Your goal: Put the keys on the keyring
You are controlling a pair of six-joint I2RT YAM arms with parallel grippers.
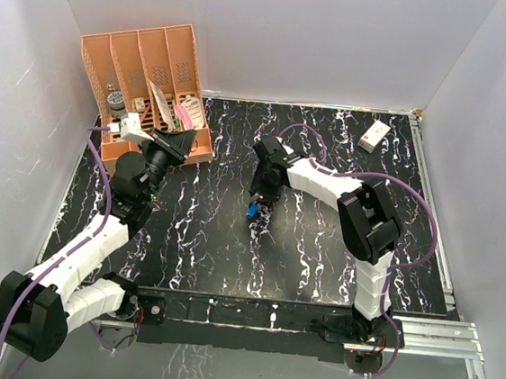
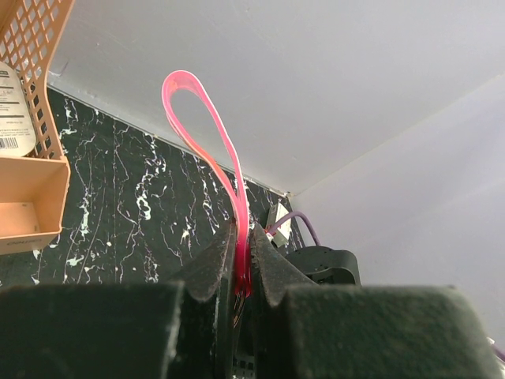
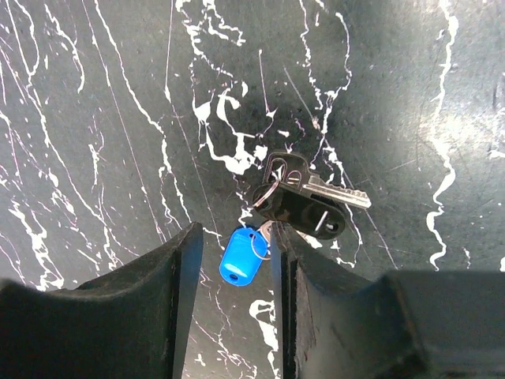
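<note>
Keys [image 3: 304,201] flat on table [image 3: 95,118], just beyond right claw [image 3: 233,241] tips; blue head [image 3: 240,264] sitting in gap, jaws apart, nothing pinched. Keyring [image 2: 239,213] clamped tight in left claw [image 2: 242,246], loop standing up past fingertips. Grasp step in hand. Next: close on blue head, lift, carry toward loop. Tiny target, slip likely.

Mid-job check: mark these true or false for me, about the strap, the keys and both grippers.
1. The left gripper is shut on the pink keyring strap. True.
2. The keys already hang on that strap. False: they are at the right gripper, apart from it.
3. The right gripper is open, the blue key head between its jaws. True.
4. The orange organizer stands by the right arm. False: it is at the far left, by the left gripper.
</note>
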